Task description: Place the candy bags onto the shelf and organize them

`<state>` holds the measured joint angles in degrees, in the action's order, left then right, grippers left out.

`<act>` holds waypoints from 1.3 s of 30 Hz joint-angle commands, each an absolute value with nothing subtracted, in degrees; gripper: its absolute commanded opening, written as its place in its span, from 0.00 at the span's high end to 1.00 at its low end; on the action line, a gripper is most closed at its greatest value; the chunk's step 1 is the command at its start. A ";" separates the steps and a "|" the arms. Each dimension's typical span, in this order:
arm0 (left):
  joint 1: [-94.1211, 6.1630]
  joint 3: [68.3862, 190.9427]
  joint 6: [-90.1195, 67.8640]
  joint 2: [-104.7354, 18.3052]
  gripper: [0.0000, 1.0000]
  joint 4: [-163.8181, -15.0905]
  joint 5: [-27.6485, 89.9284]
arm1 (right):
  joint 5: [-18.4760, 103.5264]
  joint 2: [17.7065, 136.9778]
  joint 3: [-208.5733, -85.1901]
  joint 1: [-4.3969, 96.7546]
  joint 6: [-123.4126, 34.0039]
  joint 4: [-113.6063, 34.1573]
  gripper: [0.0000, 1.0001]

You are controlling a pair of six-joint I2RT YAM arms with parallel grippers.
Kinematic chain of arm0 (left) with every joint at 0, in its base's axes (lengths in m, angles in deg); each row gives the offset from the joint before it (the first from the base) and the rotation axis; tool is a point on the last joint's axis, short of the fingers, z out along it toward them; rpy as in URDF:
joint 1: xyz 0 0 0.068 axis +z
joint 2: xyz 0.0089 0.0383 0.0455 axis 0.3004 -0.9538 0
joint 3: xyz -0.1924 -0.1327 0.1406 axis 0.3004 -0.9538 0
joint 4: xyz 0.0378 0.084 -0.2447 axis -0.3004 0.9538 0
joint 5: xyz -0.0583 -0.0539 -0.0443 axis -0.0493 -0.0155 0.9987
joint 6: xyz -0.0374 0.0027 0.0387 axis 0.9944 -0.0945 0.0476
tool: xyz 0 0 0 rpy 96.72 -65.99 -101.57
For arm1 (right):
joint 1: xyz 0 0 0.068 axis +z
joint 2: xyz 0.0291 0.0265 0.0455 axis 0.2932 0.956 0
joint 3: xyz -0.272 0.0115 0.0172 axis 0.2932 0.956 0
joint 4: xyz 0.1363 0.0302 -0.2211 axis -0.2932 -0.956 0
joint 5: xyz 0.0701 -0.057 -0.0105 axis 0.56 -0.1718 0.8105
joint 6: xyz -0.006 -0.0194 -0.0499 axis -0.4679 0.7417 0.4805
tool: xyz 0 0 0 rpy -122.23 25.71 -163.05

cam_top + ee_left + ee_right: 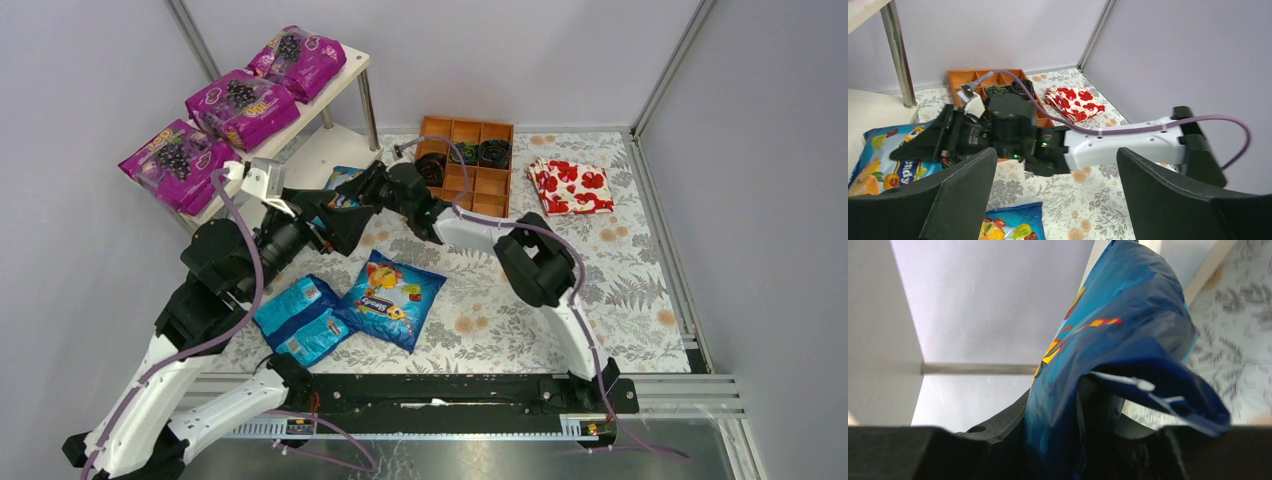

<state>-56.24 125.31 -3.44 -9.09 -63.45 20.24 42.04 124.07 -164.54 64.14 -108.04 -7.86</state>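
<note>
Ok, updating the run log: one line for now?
right hand: shut on blue bag at shelf; left hand: open; shelved: three purple bags; table: two blue bags

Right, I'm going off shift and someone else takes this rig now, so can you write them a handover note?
Left claw: open, empty, facing the right claw.
Right claw: shut on a held blue bag at the lower board of the shelf; not yet released.
Done: three purple bags sit on the top board.
Left: release the held bag, then shelve the two loose blue bags lying on the table.
</note>
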 commanded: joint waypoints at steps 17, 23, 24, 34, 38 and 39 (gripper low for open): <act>-63.02 115.28 -7.22 -2.27 0.05 -72.06 8.99 | 34.43 155.81 -220.97 59.31 -107.22 -21.35 0.41; -63.31 114.61 -7.90 -2.72 0.05 -72.96 8.63 | 36.57 144.57 -210.85 58.67 -102.28 -31.52 0.20; -63.37 114.50 -7.86 -2.74 0.05 -73.16 8.77 | 36.90 142.94 -209.09 58.71 -101.81 -32.70 0.18; -63.36 113.88 -7.28 -3.04 0.05 -73.57 9.87 | 37.43 131.42 -187.00 59.07 -104.51 -24.82 0.18; -63.32 113.66 -7.07 -3.51 0.05 -73.81 10.42 | 37.49 132.27 -186.89 59.63 -105.13 -23.49 0.32; -63.42 113.59 -7.06 -3.64 0.04 -73.89 10.54 | 37.67 132.63 -186.91 59.70 -105.53 -22.88 0.37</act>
